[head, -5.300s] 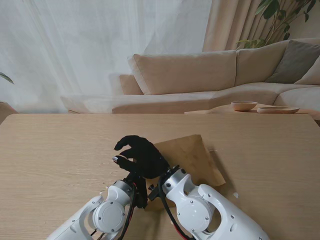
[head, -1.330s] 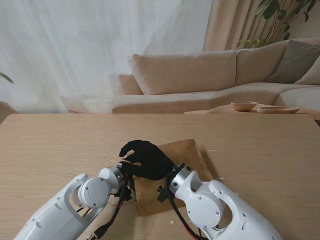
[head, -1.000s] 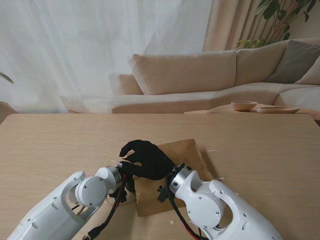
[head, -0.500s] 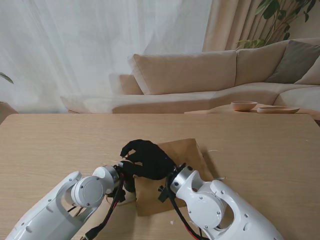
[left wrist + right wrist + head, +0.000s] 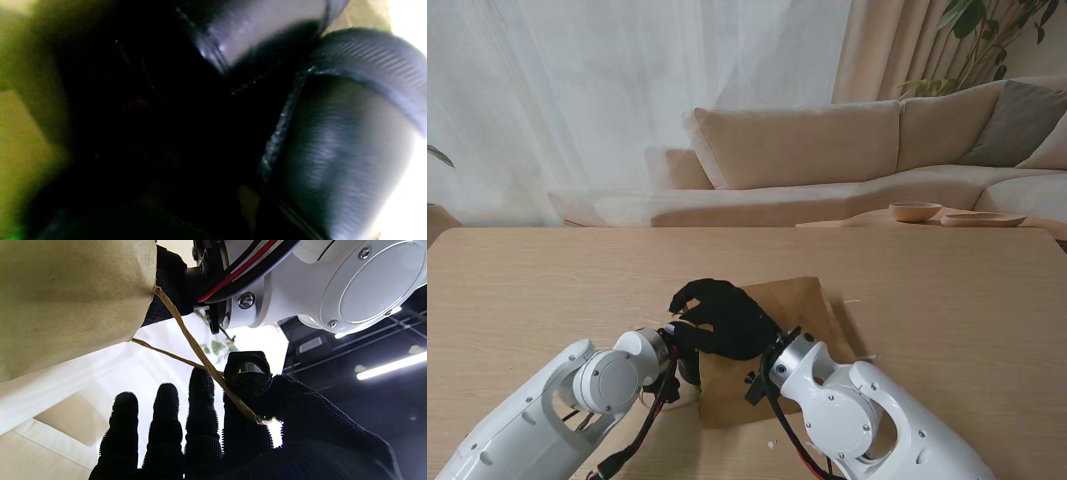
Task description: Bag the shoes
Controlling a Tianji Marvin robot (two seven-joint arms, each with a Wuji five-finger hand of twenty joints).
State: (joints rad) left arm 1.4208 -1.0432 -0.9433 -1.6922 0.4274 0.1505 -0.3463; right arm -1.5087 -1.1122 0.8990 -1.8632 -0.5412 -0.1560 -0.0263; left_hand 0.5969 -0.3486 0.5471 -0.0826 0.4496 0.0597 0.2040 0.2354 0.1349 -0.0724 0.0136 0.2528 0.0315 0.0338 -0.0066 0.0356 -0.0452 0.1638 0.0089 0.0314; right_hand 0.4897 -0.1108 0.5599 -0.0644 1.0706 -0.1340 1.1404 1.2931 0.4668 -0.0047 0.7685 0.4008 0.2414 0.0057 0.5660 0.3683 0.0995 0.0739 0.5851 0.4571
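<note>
A brown paper bag (image 5: 772, 345) lies flat on the wooden surface (image 5: 947, 300), near its middle and close to the robot. The right robot hand (image 5: 724, 318) rests over the bag's left edge, pinching its twisted paper handle (image 5: 200, 356) between thumb and fingers (image 5: 203, 413). The left robot hand sits tucked beneath the right; its grip cannot be told from the blurred, dark wrist view

A beige sofa (image 5: 827, 160) runs along the far side of the light wooden tabletop (image 5: 527, 290). In front of the sofa's right end sit a wooden bowl (image 5: 915, 211) and a shallow dish (image 5: 983, 218) — side by side. Behind the sofa hang sheer white curtains (image 5: 577, 90), with a leafy houseplant (image 5: 987, 30) behind its right end.
</note>
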